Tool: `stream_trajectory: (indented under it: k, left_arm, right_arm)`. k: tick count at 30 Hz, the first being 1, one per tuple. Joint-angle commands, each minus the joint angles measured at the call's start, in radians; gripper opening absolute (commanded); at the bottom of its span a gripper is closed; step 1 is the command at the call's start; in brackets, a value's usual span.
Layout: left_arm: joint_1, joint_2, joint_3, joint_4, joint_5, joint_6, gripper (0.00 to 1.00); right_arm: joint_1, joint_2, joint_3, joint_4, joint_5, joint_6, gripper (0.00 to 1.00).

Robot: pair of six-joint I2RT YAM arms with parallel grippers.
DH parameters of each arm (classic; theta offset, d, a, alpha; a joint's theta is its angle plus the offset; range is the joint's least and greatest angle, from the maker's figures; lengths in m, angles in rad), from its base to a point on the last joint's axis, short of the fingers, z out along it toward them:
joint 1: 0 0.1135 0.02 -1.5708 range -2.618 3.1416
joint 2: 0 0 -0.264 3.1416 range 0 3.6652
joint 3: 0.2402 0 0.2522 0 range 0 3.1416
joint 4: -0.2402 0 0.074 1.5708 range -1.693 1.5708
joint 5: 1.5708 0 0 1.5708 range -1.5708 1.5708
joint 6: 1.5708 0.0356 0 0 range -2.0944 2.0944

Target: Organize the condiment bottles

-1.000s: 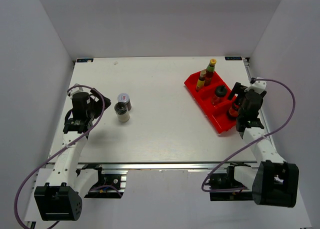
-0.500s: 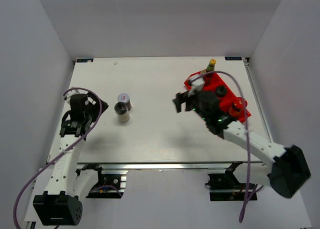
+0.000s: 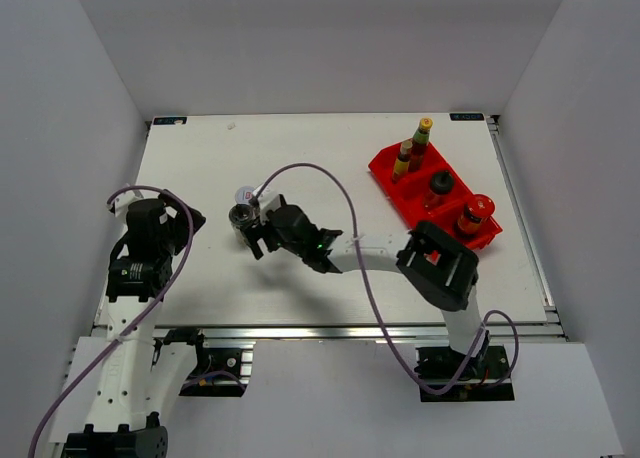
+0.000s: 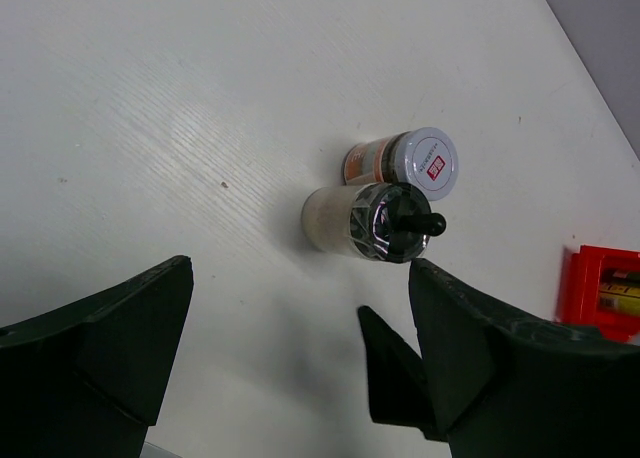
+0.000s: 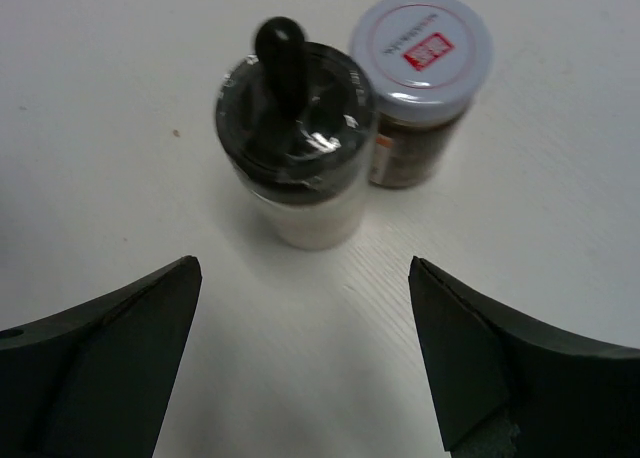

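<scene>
right wrist | black-capped glass shaker (image 5: 300,153), white contents | right pincer (image 5: 303,273) spread

Only text: red logo + print ring on white-lidded jar (image 5: 421,46) lid, too blurred to read.

Top cam sits high at the near side, looking down over the whole table (image 3: 320,168). Both wrist cams look down from close up, and all three share the black-capped shaker (image 5: 295,148) and white-lidded jar (image 5: 425,48).
</scene>
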Motion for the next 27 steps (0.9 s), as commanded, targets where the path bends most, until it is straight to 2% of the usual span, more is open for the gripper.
stream_trajectory:
  k: [1,6,8,13,21,23,26,27]
  left_arm:
    - [0.000,-0.020,0.034,-0.036,-0.041,0.008,0.98]
    - [0.000,-0.020,0.027,-0.033,-0.029,0.013,0.98]
    - [0.000,-0.017,0.030,-0.036,-0.030,0.013,0.98]
    - [0.000,-0.020,0.022,-0.031,-0.026,0.013,0.98]
    - [0.000,-0.019,0.011,-0.020,-0.015,0.020,0.98]
    - [0.000,-0.023,0.004,-0.020,-0.016,0.019,0.98]
    - [0.000,-0.030,-0.001,-0.017,-0.016,0.022,0.98]
    - [0.000,-0.030,-0.001,-0.017,-0.012,0.023,0.98]
  right_arm:
    - [0.021,0.081,0.125,0.089,0.060,0.064,0.89]
    - [0.022,0.168,0.203,0.106,0.031,0.149,0.89]
    - [0.025,0.198,0.231,0.112,0.085,0.186,0.89]
    - [0.030,0.271,0.280,0.160,0.212,0.210,0.89]
    - [0.041,0.342,0.346,0.209,0.203,0.186,0.89]
    - [0.047,0.346,0.352,0.207,0.240,0.191,0.87]
    - [0.056,0.334,0.314,0.236,0.284,0.198,0.74]
    - [0.059,0.324,0.300,0.264,0.312,0.198,0.62]
